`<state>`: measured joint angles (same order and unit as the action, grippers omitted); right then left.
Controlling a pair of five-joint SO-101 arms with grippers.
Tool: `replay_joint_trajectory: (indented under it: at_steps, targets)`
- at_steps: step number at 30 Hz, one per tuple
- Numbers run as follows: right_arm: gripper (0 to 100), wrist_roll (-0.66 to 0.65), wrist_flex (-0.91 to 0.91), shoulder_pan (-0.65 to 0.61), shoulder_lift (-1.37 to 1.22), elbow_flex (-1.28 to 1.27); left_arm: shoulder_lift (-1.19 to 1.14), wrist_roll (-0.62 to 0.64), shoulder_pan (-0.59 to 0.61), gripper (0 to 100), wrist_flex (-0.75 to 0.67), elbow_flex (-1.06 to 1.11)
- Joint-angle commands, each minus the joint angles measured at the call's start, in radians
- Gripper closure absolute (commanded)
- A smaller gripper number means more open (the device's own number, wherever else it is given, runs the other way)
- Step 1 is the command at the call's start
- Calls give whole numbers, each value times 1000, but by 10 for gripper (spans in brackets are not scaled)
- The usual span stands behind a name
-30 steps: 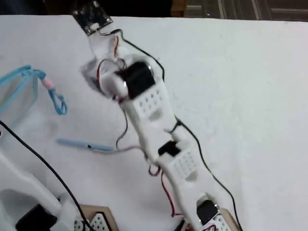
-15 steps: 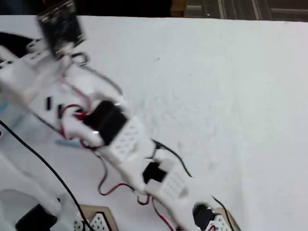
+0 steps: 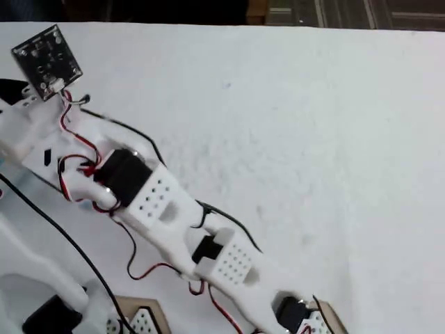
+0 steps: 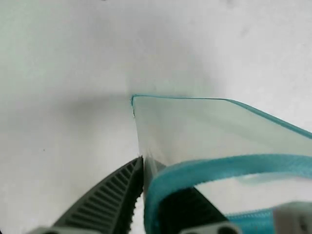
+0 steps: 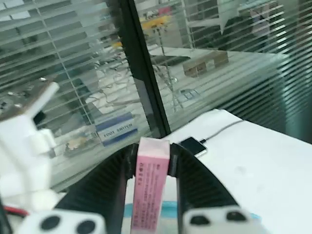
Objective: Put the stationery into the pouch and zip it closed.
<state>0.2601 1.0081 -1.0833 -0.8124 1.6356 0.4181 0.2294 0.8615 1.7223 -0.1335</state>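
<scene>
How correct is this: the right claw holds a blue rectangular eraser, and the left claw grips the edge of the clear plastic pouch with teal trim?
Only the colour is wrong. In the right wrist view the right claw holds a pink rectangular eraser, not a blue one. The left claw does grip the edge of the clear plastic pouch with teal trim.
</scene>
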Motion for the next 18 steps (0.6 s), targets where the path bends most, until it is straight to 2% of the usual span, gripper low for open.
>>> replay_joint_trajectory:
  at_steps: [1,10,18]
  targets:
    - [981,11,54,24,67,37,35,5,4,978,0,-49]
    - [981,11,357,88,234,38,35,5,4,978,11,-51]
    - [981,11,487,209,512,37,35,5,4,978,11,-51]
